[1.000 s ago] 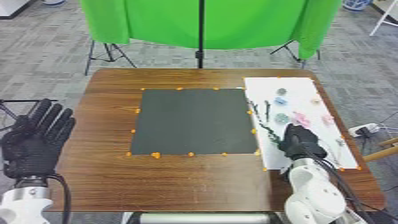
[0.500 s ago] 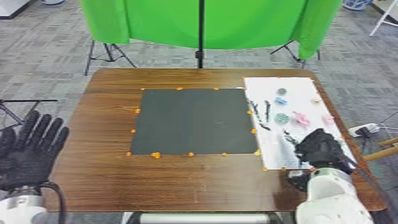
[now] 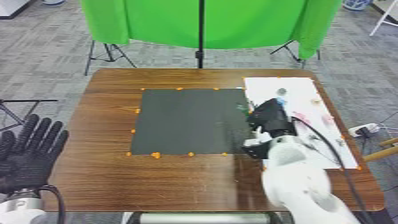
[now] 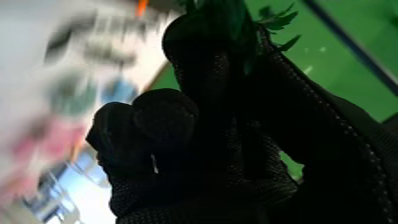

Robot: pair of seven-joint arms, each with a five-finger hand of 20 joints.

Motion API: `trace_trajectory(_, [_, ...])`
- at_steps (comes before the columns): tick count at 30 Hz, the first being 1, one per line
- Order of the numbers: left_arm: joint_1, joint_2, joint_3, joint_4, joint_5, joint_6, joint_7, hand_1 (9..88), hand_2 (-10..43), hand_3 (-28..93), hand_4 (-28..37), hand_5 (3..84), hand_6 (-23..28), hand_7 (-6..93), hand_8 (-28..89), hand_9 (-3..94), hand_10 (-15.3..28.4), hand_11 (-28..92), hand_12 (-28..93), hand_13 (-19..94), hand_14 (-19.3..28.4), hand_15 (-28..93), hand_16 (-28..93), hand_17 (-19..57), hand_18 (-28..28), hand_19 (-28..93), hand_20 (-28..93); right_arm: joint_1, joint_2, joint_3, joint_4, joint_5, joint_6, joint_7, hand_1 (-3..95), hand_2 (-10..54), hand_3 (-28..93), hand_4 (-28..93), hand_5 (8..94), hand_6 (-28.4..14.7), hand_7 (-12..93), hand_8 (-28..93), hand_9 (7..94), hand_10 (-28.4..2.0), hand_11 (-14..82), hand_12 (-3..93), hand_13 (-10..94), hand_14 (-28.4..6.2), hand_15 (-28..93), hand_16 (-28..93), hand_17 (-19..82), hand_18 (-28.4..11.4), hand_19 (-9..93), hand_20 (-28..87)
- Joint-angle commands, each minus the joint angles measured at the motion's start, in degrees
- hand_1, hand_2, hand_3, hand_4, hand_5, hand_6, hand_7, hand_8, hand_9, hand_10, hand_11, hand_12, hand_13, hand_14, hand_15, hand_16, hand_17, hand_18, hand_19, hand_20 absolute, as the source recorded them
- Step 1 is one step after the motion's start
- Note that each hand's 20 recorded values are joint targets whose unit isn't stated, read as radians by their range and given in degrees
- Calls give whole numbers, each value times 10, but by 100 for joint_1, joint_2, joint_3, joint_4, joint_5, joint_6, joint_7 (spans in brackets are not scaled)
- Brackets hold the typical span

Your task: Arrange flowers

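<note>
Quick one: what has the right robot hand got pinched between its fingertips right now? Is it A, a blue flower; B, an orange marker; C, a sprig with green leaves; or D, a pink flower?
C: green leaves stick out past the fingertips of the right robot hand.

Table (image 3: 178, 185), 1 mat (image 3: 187, 122), 1 apparent board (image 3: 266, 87)

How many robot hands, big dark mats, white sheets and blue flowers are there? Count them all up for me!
Robot hands: 2 (left hand, right hand)
Dark mat: 1
White sheet: 1
Blue flower: 1 that I can see
Total: 5
</note>
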Motion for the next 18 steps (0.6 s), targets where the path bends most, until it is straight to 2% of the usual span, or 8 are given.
trace_trajectory(1, [-34,100,201,54,-40,88,-46,282,103,786,-280,442,93,78,-80,367,148,144,85,255,154,233,-48,-75,126,296,92,1047,-955,-811,742,-230,-403,87,531,-95,810,-207,798,-26,343,171,870,-121,254,433,708,-141,744,372,409,-266,932,522])
trace_trajectory(5, [-24,175,253,44,-24,86,35,283,104,785,-280,442,94,78,-80,368,147,145,86,255,154,234,-48,-75,126,295,92,1347,-1324,-1016,1159,-238,-1247,144,526,-95,812,-204,796,-25,347,173,870,-122,256,433,709,-141,747,366,412,-266,932,525])
trace_trajectory(8, [-58,252,293,55,-31,102,42,283,104,785,-280,442,94,79,-80,367,147,145,85,256,154,234,-48,-74,126,295,92,1476,-1541,-1159,1385,-115,-1556,334,524,-95,811,-202,789,-25,356,178,867,-125,259,437,709,-142,749,360,414,-267,932,528])
trace_trajectory(12, [-228,350,404,115,-35,119,-27,283,105,785,-281,443,94,80,-80,367,148,145,86,256,154,236,-48,-74,126,294,92,1563,-1865,-1370,1696,-206,-1507,470,523,-95,805,-198,779,-23,373,173,866,-126,258,436,709,-144,752,348,415,-266,932,532])
trace_trajectory(16, [-352,423,521,165,-31,165,-123,283,105,786,-281,443,94,81,-81,368,148,146,86,257,154,237,-48,-74,126,295,93,1610,-2187,-1501,2063,-413,-1744,610,519,-95,801,-195,770,-22,390,166,866,-128,260,434,710,-145,757,334,419,-267,932,540])
trace_trajectory(18, [-428,472,571,196,-26,202,-191,283,105,785,-281,443,94,81,-81,368,148,146,86,257,154,237,-49,-74,126,295,94,1601,-2281,-1603,2258,-610,-1603,653,520,-95,797,-198,765,-23,398,162,863,-130,263,434,708,-149,759,332,420,-268,932,543])
